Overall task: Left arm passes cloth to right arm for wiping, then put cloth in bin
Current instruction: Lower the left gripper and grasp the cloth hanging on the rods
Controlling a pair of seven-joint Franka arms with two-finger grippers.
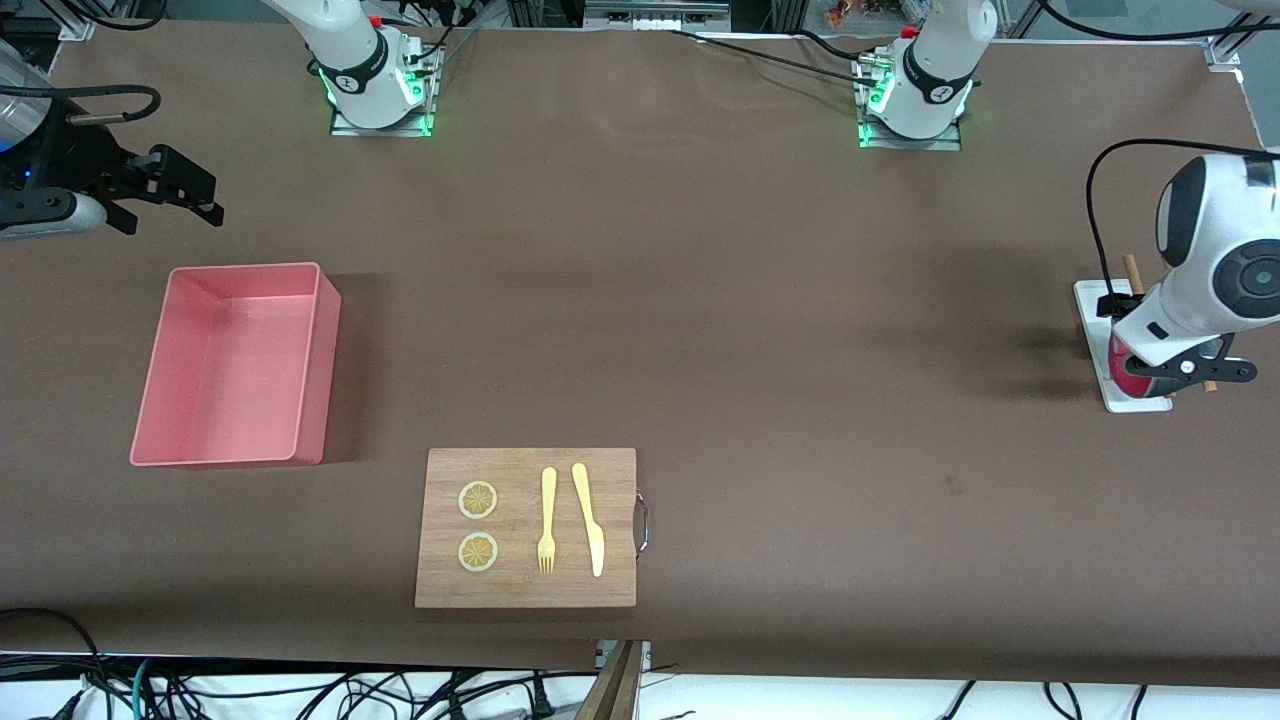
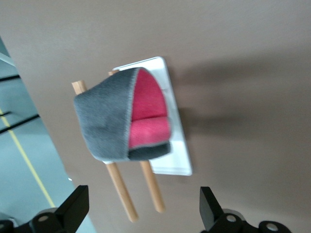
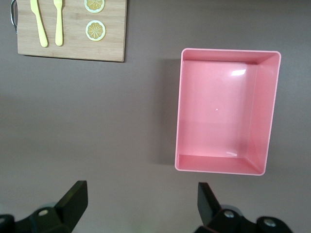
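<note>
- Your left arm (image 1: 1205, 270) wears glossy white shells with dark grey joint caps and a black cable looping over it.
- Your right arm (image 1: 350, 50) shows a white base with a black band, a red button and green glow.
- Your right gripper (image 1: 185, 190) is black, its fingers (image 3: 73, 201) matte and angular.

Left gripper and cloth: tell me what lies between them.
Nothing. In the left wrist view the left gripper, fingers open, hangs over the cloth, which is draped on two wooden pegs of a white tray.
</note>
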